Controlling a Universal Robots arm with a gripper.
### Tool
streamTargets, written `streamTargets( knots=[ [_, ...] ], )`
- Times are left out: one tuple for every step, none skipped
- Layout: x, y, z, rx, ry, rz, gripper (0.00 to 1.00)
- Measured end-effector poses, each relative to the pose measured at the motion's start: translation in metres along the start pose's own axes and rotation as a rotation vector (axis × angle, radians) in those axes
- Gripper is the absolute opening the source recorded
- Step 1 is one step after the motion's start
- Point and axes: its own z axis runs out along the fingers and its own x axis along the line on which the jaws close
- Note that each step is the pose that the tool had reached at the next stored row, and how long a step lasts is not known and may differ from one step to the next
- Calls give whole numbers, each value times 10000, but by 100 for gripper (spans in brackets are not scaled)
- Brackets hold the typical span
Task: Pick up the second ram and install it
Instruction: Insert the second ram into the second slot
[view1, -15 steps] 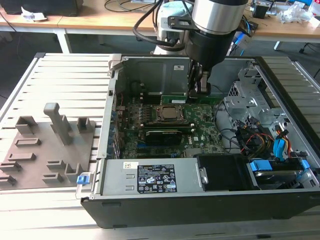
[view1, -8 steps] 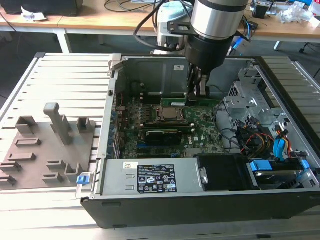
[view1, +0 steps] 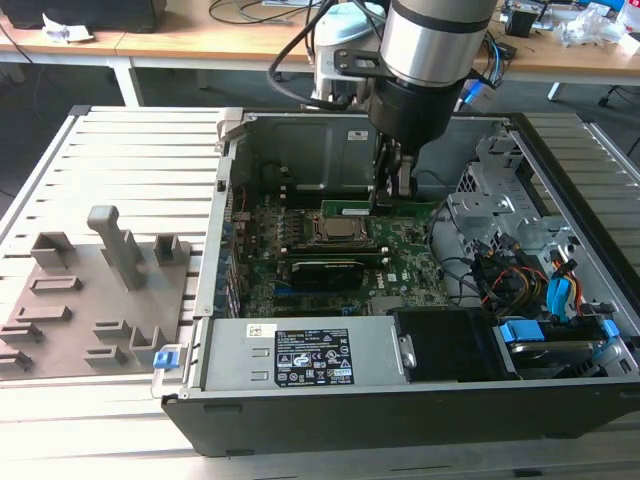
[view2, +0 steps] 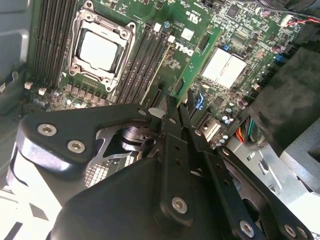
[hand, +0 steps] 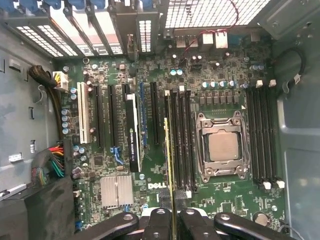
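Inside the open black computer case (view1: 330, 400), the thin green ram stick (hand: 168, 160) is being gripped by the black gripper (hand: 173, 212) over its slot, where slight misalignment risks jamming.

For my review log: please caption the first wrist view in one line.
Gripper shut on the second ram, held edge-on over the memory slots beside the CPU socket.

Open computer case (view1: 420, 400) lies on slatted worktop (view1: 130, 160). Arm reaches down inside; tool (view1: 392, 192) sits just above the motherboard (view1: 400, 262), beside the CPU socket (view1: 342, 230). Green ram (view1: 352, 209) edge-on at the fingertips. Grey fixture block (view1: 95, 300) at the exterior view's left.
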Motion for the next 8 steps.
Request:
streamTargets(
  knots=[
    [0,0,10,-1,0,0,14],
    [1,-1,21,0,-1,0,14],
    [1,-1,34,0,0,0,14],
    [2,-2,50,0,0,0,14],
    [2,-2,59,-1,0,0,14],
    [3,-3,69,0,0,0,14],
    [3,-3,84,0,0,0,14],
    [4,-4,96,0,0,0,14]
  ],
)
